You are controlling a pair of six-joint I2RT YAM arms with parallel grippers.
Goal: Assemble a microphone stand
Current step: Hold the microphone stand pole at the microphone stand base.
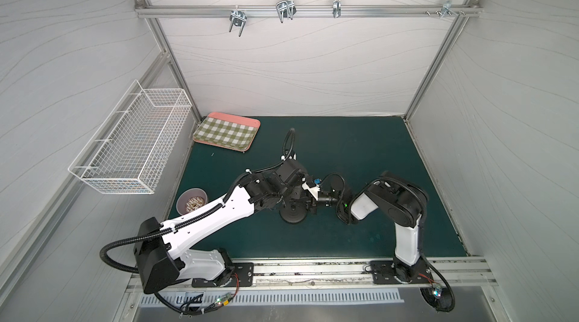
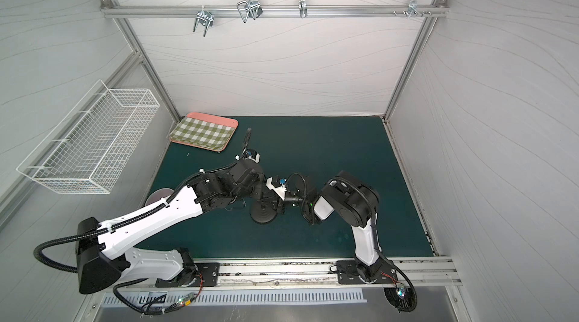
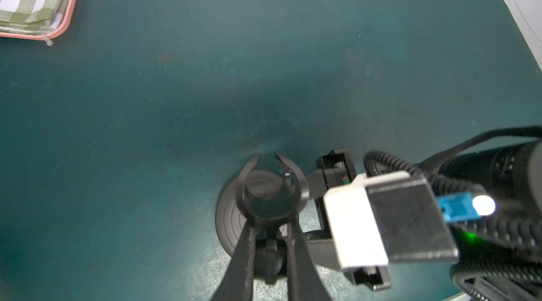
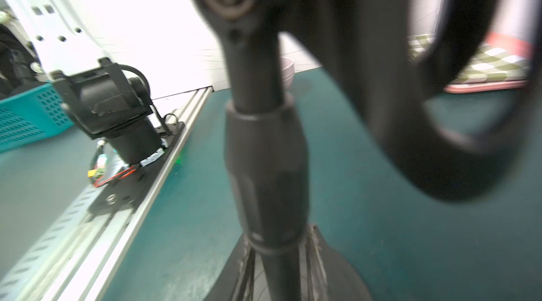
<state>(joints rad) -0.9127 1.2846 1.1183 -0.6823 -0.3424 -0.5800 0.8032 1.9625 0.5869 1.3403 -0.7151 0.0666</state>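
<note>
tabletop point(image 1: 360, 163): a dark green mat is laid inside a white-walled booth, and both arms are bent in over its middle.
microphone stand point(image 1: 293, 214): the matte-black stand is placed near the centre of the tabletop, between the two arms.
base point(image 3: 227, 220): the round domed disc is laid flat on the mat, and concentric rings are seen on it.
rod point(image 4: 264, 167): it is stood up out of the middle of the base, with a thicker collar partway up. Whether it is fully seated cannot be told.
clip point(image 3: 241, 189): the U-shaped piece is carried at the top of the rod.
left claw point(image 3: 269, 227): it is pressed together on the rod's neck just under the clip, with one of its fingers point(image 3: 243, 255) on each side.
right claw point(image 4: 280, 255): it is held low on the right of the stand, with its fingers point(image 4: 314, 252) set either side of the rod's foot. Whether they pinch it cannot be told.
blue tag point(image 3: 456, 205): it is fixed on the right wrist, and any print on it is too blurred to be read.
tray point(image 1: 235, 116): the pink-rimmed tray is set in the far left corner and covered by a green-and-white checked cloth point(image 1: 225, 132).
bowl point(image 1: 181, 209): the mauve bowl is set at the left edge beside the left arm. Its pale contents cannot be made out.
wire basket point(image 1: 131, 148): it is white and hung on the left wall.
rail point(image 1: 376, 9): the metal rail is mounted across the far wall, and metal hooks point(image 1: 238, 20) are hung from it.
</note>
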